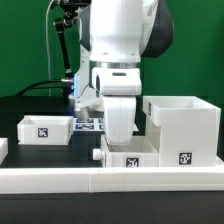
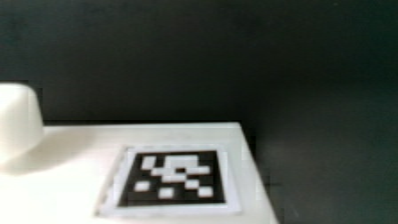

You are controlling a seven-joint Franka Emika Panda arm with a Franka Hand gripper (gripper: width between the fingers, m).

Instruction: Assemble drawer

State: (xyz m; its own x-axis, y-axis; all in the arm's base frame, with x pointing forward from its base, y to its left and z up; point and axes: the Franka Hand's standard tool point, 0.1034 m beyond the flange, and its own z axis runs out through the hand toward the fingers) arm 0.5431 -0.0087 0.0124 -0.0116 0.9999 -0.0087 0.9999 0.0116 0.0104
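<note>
**Hand low over the middle tray, grip unconfirmed**

Your hand point(image 1: 120, 135) hangs straight down over the middle tray point(image 1: 130, 158), at the lower centre of the exterior view. Its fingertips are hidden behind the tray's wall, so you cannot tell whether they are spread or closed on anything. The wrist view is mostly dark, with a white face and its marker tag point(image 2: 175, 180) at the lower left, which suggests the camera sits close above that tray. The housing point(image 1: 185, 128) stands just beside it toward the exterior view's right, its opening upward, likely staged as the receiving shell. The left tray point(image 1: 45, 128) waits well apart on the counter point(image 1: 25, 108), at the exterior view's left, probably to leave the arm room.
</note>
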